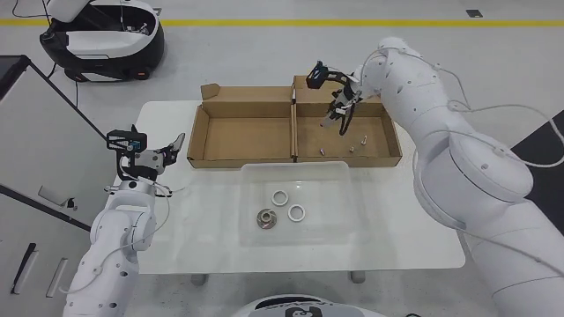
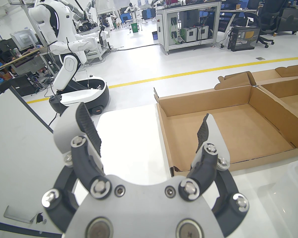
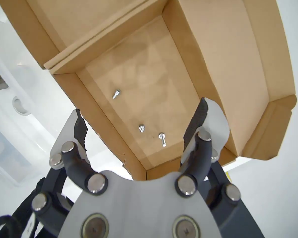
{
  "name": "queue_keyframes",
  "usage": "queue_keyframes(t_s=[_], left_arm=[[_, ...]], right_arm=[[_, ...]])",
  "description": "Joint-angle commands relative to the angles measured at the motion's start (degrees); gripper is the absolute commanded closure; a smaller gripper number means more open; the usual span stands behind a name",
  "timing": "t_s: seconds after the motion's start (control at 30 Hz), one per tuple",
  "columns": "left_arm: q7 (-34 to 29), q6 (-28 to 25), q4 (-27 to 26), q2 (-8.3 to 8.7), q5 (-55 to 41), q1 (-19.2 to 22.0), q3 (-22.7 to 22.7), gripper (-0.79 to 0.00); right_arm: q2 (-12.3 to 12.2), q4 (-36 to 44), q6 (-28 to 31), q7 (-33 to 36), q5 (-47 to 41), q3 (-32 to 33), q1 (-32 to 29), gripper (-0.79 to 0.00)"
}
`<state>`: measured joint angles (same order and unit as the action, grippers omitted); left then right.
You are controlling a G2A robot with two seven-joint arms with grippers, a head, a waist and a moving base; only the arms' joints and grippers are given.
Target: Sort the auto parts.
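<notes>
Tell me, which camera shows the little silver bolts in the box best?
The right wrist view: it looks straight into the right cardboard box, where three bolts lie apart on the floor. In the top view the bolts are tiny specks. The left wrist view faces the other cardboard box.

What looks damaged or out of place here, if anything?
Only minor wear: the right box wall is torn at its rim, and the left box has a ripped corner. The three bolts lie inside the right box; nothing is spilled.
</notes>
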<state>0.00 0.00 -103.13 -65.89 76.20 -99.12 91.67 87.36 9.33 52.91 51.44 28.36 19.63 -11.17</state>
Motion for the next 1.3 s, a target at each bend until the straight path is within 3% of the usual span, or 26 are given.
queue_keyframes(t_s=[0.0,0.2,0.37,0.93,1.27], left_arm=[[0.0,0.0,0.0,0.0,0.0,0.0,0.0,-0.785],[0.0,0.0,0.0,0.0,0.0,0.0,0.0,-0.785],[0.0,0.0,0.0,0.0,0.0,0.0,0.0,-0.785],[0.0,0.0,0.0,0.0,0.0,0.0,0.0,-0.785],[0.0,0.0,0.0,0.0,0.0,0.0,0.0,-0.785]], right_arm=[[-0.59,0.09,2.46,-2.52,-0.09,0.09,0.11,-0.785],[-3.32,4.5,5.09,-5.16,-3.25,0.87,-0.18,-0.785],[-7.76,13.13,5.09,-5.16,-7.21,1.27,-1.49,-0.785],[-30.05,47.62,5.09,-5.16,-21.27,4.63,-10.5,-0.785],[-40.65,62.78,5.09,-5.15,-29.01,9.15,-16.28,-0.785]])
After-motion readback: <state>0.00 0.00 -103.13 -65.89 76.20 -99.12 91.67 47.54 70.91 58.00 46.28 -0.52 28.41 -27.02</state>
